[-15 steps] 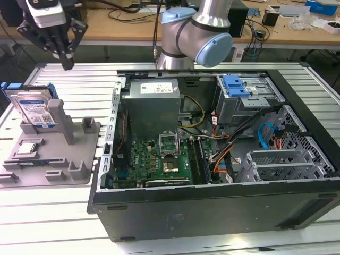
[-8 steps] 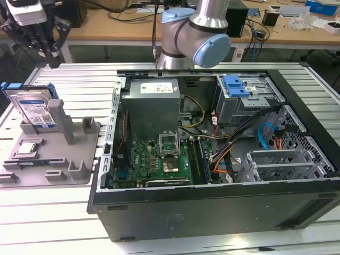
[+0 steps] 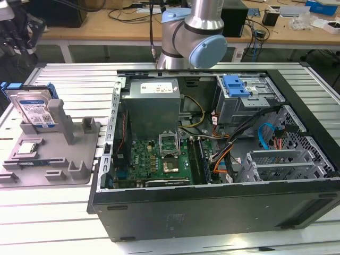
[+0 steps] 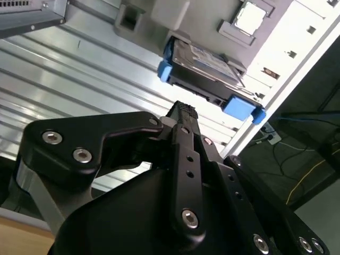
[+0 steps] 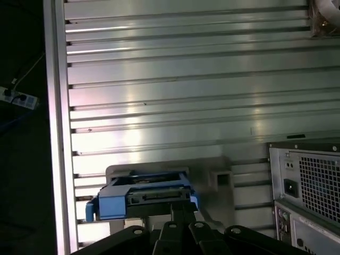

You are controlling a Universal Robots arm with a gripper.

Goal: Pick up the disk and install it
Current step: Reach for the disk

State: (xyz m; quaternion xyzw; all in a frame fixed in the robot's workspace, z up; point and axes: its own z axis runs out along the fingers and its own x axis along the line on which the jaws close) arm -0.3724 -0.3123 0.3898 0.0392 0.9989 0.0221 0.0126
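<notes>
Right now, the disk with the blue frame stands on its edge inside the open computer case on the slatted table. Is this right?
Not quite. The disk does stand on its edge, but not inside the computer case. It sits in the grey holder on the table, at the exterior view's left of the case. The exterior view shows this.

Blue-framed silver disk (image 3: 34, 110) stands tilted in the grey holder (image 3: 79, 159).

robotics lab: cluttered workbench (image 3: 122, 26), open computer (image 3: 212, 212)
</notes>
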